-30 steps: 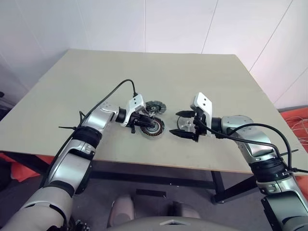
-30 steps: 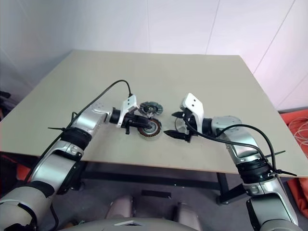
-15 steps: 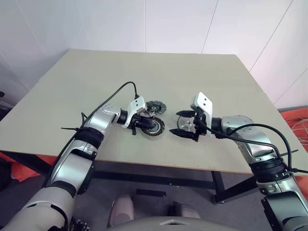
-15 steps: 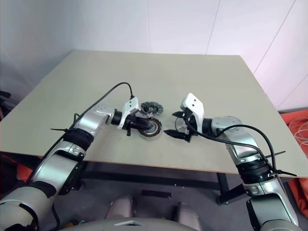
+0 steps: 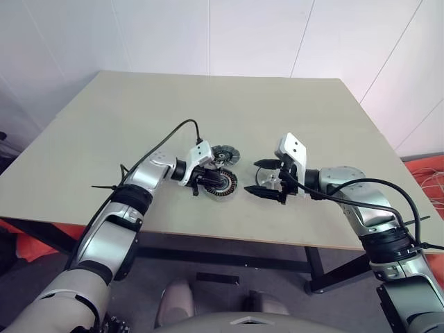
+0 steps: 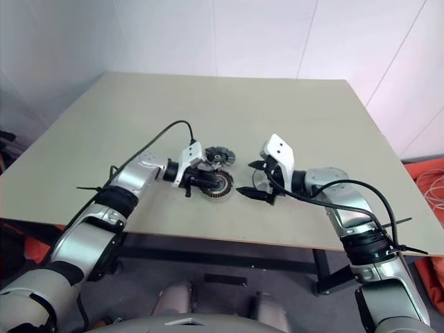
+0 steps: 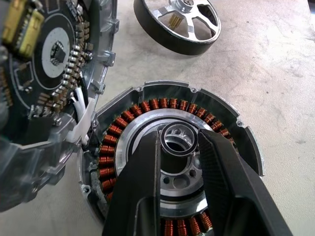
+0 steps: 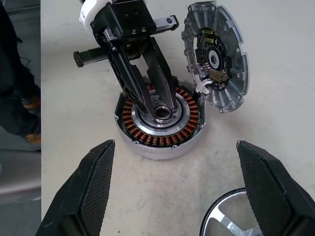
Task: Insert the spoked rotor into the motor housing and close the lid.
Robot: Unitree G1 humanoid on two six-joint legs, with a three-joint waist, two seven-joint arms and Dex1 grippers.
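Observation:
The motor housing [image 7: 167,104], a short drum with copper windings, lies on the table near its front edge. My left gripper [image 7: 179,138] hangs over the housing's silver centre, shut on a small metal ring [image 7: 173,131]. The lid [image 8: 216,56], a dark segmented disc, stands tilted at the housing's far rim [image 5: 223,154]. To the housing's right lies the spoked rotor [image 7: 177,24], silver with a dark rim. Above it my right gripper [image 5: 254,177] stands wide open and holds nothing, pointing toward the housing [image 8: 162,140].
The beige table [image 5: 208,104] stretches bare behind the parts. Its front edge [image 5: 229,239] runs just below both grippers. A black cable [image 5: 170,135] arcs over my left forearm. White walls stand behind the table.

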